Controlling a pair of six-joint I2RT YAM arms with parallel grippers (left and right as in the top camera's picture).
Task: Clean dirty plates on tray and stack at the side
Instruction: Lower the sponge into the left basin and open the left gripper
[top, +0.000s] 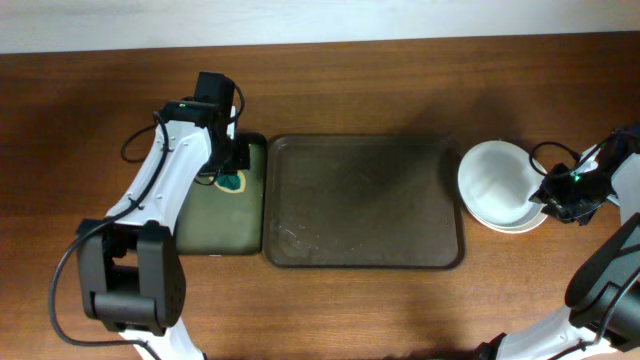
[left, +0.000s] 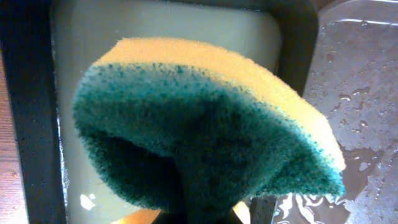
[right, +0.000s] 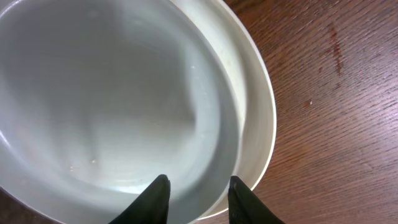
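The large brown tray (top: 365, 200) sits mid-counter (top: 100, 80) with nothing on it, its floor wet. The white plates (top: 500, 185) are stacked on the counter just right of the tray. The top plate (right: 112, 93) sits off-centre on the one beneath (right: 258, 124), shifted toward the tray and apparently tilted.

The right fingers (right: 155, 199) straddle the top plate's far rim, one inside and one outside. Whether they pinch it or have let go, I cannot tell.

Just left of the tray, the left fingers (top: 238, 160) are clamped on a yellow-and-green sponge (left: 199, 124), hanging over a smaller tray (top: 215, 230) with a greenish floor.

The step looks like seating the last plate. To do it well, bring the plate level and centred on the stack, loosen the hold only once it rests flat, then draw the fingers straight away from the tray so the glossy rim is not dragged. The sponge is best kept over the smaller tray to catch drips.
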